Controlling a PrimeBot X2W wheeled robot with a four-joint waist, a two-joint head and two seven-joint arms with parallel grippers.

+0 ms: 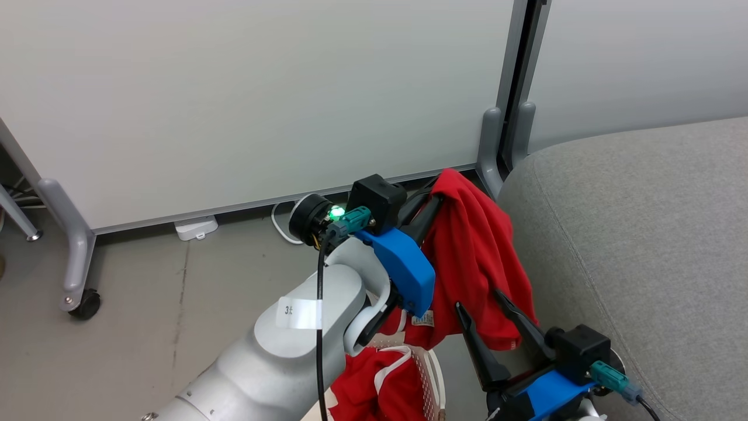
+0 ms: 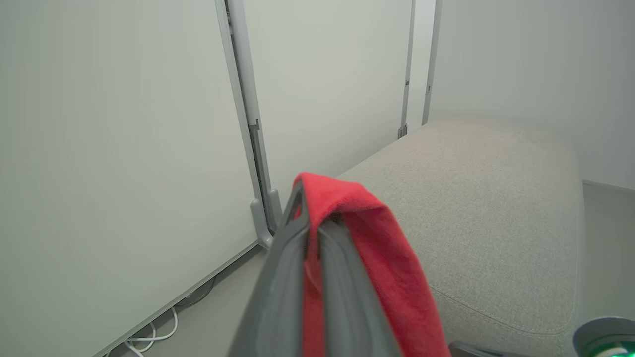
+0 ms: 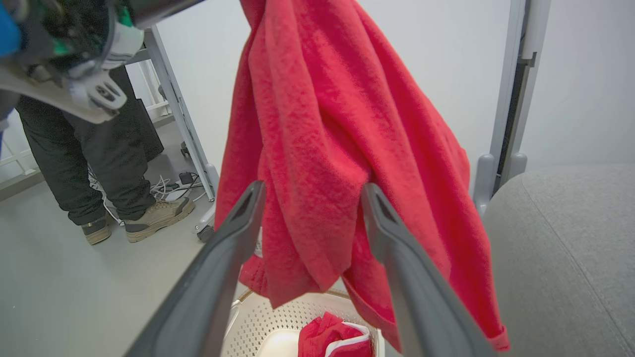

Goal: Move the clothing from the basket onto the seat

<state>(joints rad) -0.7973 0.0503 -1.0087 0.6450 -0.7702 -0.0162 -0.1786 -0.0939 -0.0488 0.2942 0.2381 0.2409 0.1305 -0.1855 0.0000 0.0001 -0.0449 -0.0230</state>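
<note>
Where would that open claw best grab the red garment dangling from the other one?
Probably the thick bunched fold halfway down the red garment, below where the left gripper pinches its top. The right gripper stands open facing that fold, so closing in level from its own side looks best. The lower edge hangs thinner and looser, so may slip.

Left of the fingers of the right gripper: a person's legs, tan shoes, floor cables; white partition beyond.
</note>
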